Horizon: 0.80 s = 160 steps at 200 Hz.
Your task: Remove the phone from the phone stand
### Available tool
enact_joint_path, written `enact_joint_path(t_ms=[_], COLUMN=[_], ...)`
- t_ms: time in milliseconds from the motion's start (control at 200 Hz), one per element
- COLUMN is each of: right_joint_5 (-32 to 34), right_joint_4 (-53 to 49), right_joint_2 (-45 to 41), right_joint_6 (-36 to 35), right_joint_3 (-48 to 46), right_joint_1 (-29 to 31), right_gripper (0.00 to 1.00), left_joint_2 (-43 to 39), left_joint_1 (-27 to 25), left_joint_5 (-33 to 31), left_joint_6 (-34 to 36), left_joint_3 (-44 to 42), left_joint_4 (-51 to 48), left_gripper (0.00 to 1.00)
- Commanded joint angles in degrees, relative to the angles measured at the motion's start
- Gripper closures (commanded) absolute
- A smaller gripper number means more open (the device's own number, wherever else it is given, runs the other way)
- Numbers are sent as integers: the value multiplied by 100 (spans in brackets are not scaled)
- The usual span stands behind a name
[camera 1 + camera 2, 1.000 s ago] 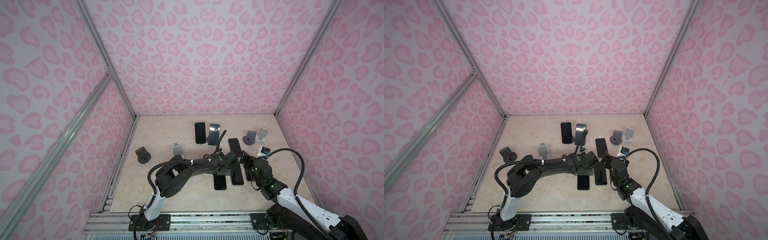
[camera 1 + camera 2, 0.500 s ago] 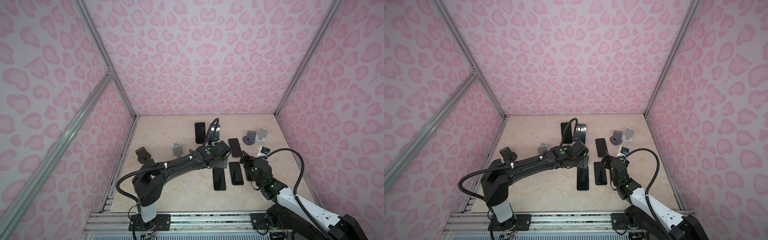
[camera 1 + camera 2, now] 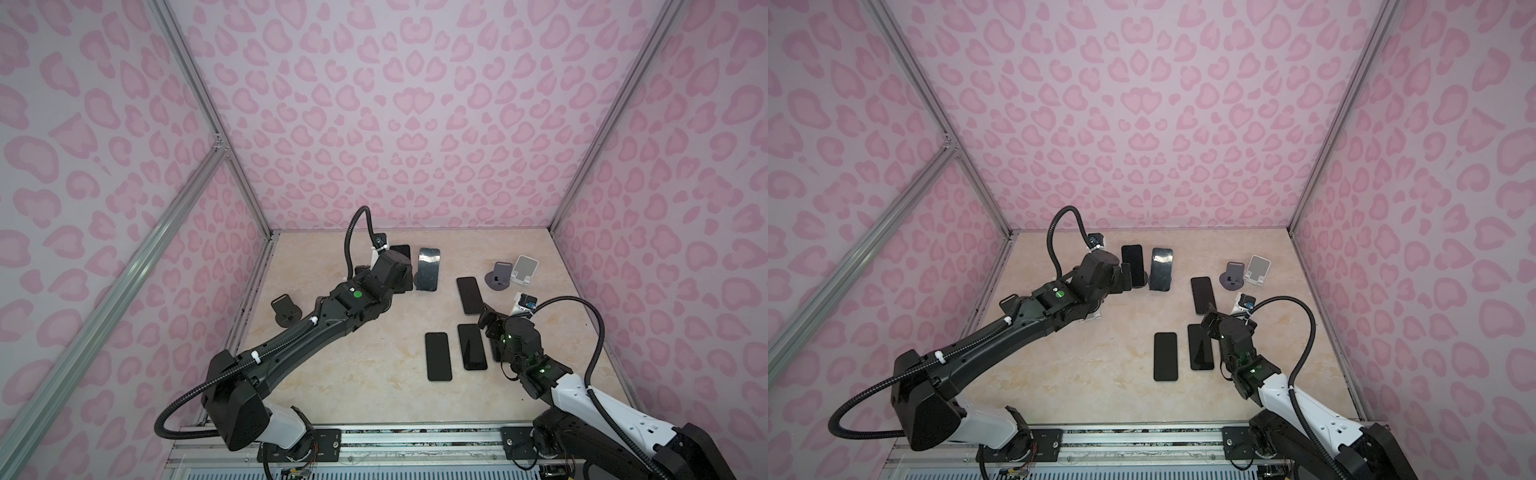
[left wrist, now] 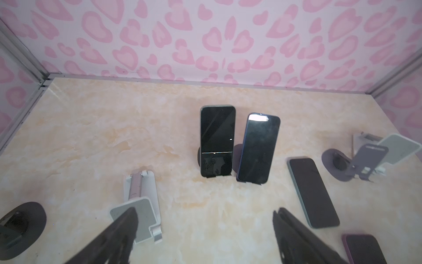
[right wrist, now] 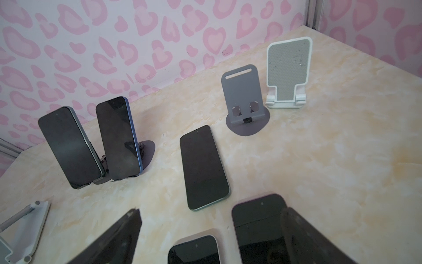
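Closing in on the upright phone (image 4: 218,141) is judged to be the step in hand. The left end effector (image 4: 205,212) is held with its fingers (image 4: 123,228) spread wide and nothing between them. The phone stands straight ahead of it, leaning back on its phone stand (image 5: 103,161), and is not yet touched. A second, blue-edged phone (image 4: 259,148) is propped just beside it, on the side toward the right end effector (image 5: 212,211), with only a narrow gap between the two.

For a clean lift, the fingers should be brought to the phone's long edges. One finger has to be threaded into that gap without the blue neighbour being nudged. The phone is then best drawn up and away from the stand's small front lip rather than pulled forward, so that the light stand is not dragged along.

The glass face is glossy and slick and the rim is thin and rounded, so a firm, centred grip is called for. The tabletop (image 4: 91,137) is smooth, beige and marbled. The right end effector is likewise held wide and empty, with flat phones (image 5: 203,166) lying below and ahead of it.
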Motion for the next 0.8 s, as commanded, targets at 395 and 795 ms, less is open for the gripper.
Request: enact_joint_path(t_ms=[395,795], right_joint_5=[-41,56], right_joint_4=[40,-14], right_joint_2=[146,107], right_joint_6=[-45,-45], right_joint_3=[85,91], right_joint_1=[9,7], right_gripper=[2,2], left_joint_2=[1835,3604], left_joint_1=[619,780], left_joint_5=[985,540], left_joint_6=[150,401], left_joint_3=[1725,3706], left_joint_4=[-443,-1406], left_gripper=[4,4])
